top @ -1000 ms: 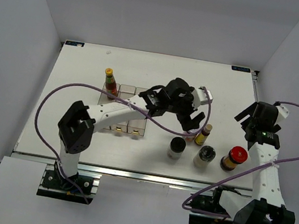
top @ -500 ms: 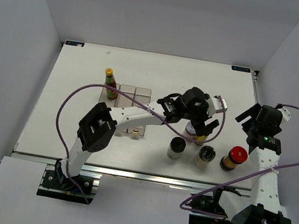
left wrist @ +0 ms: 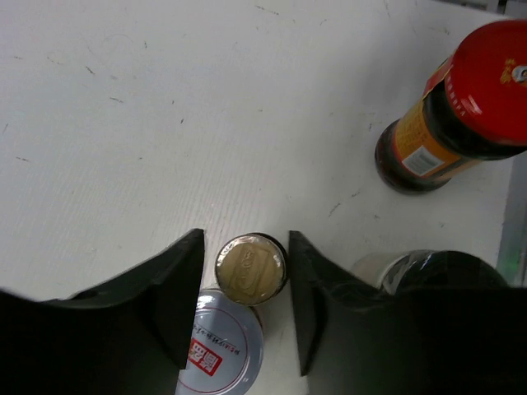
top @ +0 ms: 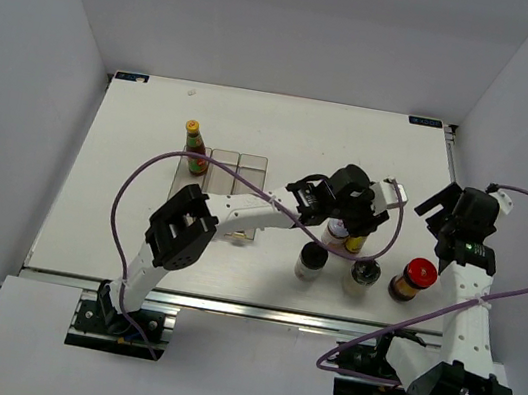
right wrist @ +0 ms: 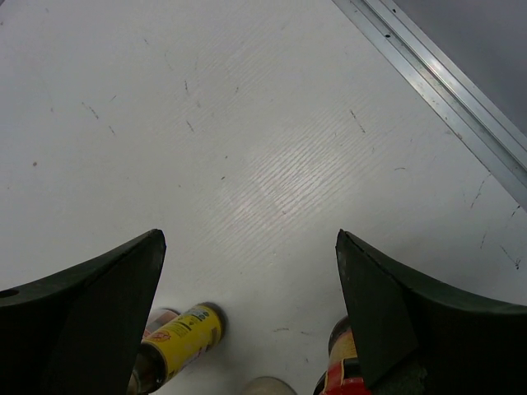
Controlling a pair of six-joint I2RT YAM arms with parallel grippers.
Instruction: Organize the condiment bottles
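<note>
1. Top external view: the left arm stretches across to the cluster at right, and the left gripper [left wrist: 247,240] is low over the tiny yellow-capped bottle [left wrist: 251,269].
2. Left wrist view: the fingers [left wrist: 177,288] bracket that cap closely. One side looks to be touching and a sliver shows on the other, so I cannot tell whether it is clamped.
3. White jar [left wrist: 221,355] is just beside that bottle.
4. Black-lidded shaker [top: 313,258] and second black-lidded shaker [top: 365,272] stand nearer the arm bases, with the red-lidded dark jar [top: 415,276] to their right.
5. Slim red sauce bottle [top: 193,145] is upright at the far-left end of the clear tray [top: 249,165], well apart from the cluster.
6. Right gripper [right wrist: 249,239] has its jaws wide apart with mostly bare table between them.
</note>
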